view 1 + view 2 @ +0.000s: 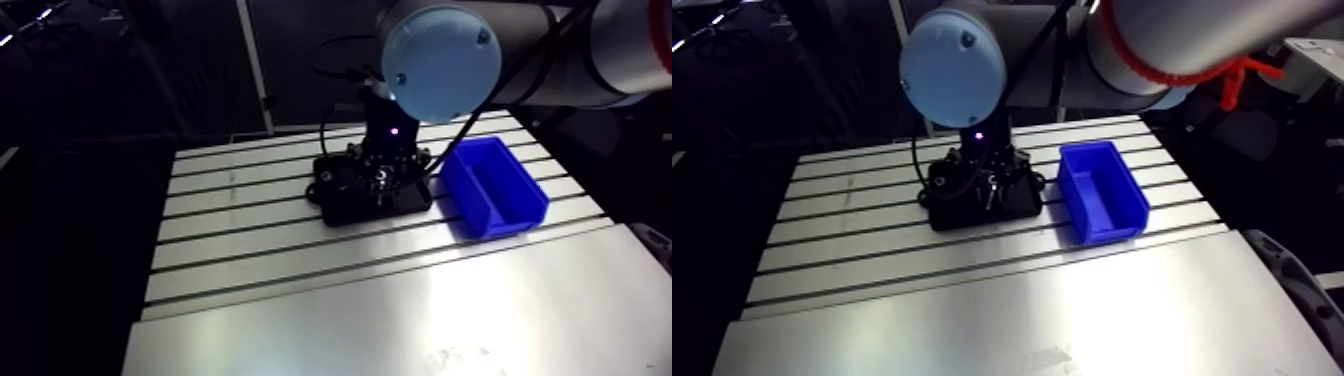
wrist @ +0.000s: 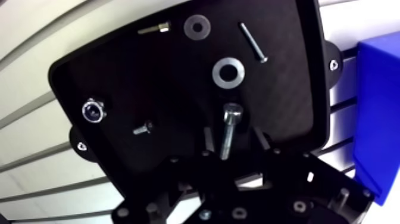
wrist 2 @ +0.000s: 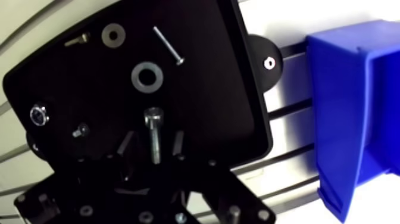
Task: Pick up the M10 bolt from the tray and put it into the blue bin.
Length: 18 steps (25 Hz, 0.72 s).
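In the arm view the wrist hangs low over the black tray (image 1: pixel 335 197), which sits on the slotted desk (image 1: pixel 350 300). The blue bin (image 1: pixel 495 188) stands just beside the tray, close to one of its short edges but not touching it. The jaws are too dark here to read.

In the wrist view the M10 bolt (image 2: pixel 229 128) lies on the tray near the edge closest to the wrist. It sits directly between the jaws, its head pointing toward the tray's middle and its shank running back under the wrist. That long axis lies along the gap, crosswise to the closing stroke (the lie a squeeze on the shank wants). The jaws stand released, a sliver of dark tray showing on either side of the shank, so they grip nothing. Whether a tip grazes the tray floor I cannot tell.

Farther across the tray lie a large washer (image 2: pixel 228 71), a thin long screw (image 2: pixel 253 42) and a smaller washer (image 2: pixel 196 26), all well clear of the jaws.
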{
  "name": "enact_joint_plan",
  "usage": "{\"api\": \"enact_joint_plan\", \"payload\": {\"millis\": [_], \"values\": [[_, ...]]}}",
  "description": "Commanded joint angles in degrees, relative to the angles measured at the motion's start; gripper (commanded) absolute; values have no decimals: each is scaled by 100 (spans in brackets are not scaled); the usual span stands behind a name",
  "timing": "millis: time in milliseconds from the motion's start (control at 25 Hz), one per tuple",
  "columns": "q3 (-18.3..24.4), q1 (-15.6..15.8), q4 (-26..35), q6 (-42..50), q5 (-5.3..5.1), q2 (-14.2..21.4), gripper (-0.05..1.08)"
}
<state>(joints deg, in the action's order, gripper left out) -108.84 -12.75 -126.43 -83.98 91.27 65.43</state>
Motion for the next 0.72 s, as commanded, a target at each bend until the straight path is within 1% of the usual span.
{"api": "enact_joint_plan", "payload": {"millis": [40,120,160,720], "values": [[-10,0,-1,0,0,-1,64],[-10,0,-1,0,0,-1,65],[-10,0,-1,0,0,-1,67],[-10,-9,-1,0,0,-9,68]]}}
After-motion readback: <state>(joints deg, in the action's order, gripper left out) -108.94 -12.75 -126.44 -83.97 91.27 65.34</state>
